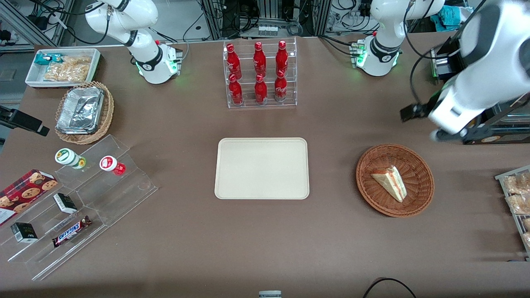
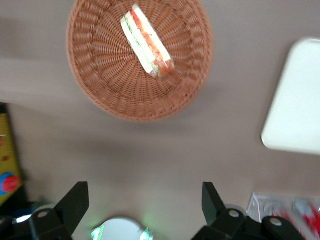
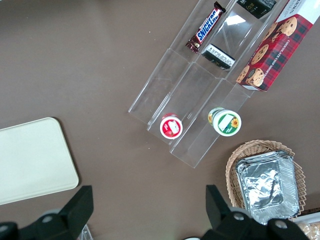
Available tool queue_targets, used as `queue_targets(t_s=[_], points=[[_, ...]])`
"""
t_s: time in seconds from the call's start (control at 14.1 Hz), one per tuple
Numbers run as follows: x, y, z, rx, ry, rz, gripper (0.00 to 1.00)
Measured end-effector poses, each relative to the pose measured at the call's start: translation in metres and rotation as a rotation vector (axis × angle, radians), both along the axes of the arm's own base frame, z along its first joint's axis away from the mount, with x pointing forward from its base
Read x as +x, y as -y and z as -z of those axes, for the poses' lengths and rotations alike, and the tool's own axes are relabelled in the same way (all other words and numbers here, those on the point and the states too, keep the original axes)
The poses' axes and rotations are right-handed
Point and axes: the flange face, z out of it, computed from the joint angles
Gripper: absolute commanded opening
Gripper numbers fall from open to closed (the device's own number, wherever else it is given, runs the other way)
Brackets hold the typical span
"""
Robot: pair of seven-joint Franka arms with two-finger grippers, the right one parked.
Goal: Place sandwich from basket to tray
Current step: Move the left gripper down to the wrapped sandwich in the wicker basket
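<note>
The only writing I can read is "SNICKERS" on the candy bar (image 1: 71, 231) lying on the clear stepped display (image 1: 83, 203) toward the parked arm's end of the counter (image 1: 174, 231), and "CHOCOLATE CHIP COOKIES" on the red tartan cookie box (image 3: 270, 52) beside it. The counter is covered in plain brown, with cables and metal framing at its edge farthest from the front camera.

One sandwich (image 1: 391, 182) lies on its side in the basket (image 1: 418, 198), toward my end of the counter. One cream tray (image 1: 262, 168) sits at the counter's middle, well apart from the basket. Six red bottles (image 1: 259, 72) stand in a clear rack (image 1: 261, 101), farther from the front camera than the tray. Two round-lidded cups, one green (image 1: 68, 157) and one red (image 1: 110, 164), lie on the display.

My gripper (image 2: 145, 205) hangs open above bare counter near the basket, holding nothing, fingers (image 2: 75, 202) spread wide.
</note>
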Motion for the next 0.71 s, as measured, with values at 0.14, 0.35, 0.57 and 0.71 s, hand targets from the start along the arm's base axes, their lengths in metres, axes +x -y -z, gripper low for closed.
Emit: queue_targets(t_s=[0.14,0.35,0.57,0.71], points=[[0.004,-0.001,0.076,0.015,-0.015,-0.121,1.0],[0.013,-0.004,0.14,0.044,-0.009,-0.365,1.0],[0.024,-0.003,0.158,0.05,0.028,-0.51,1.0],[0.029,-0.003,0.168,0.038,0.049,-0.53,1.0]])
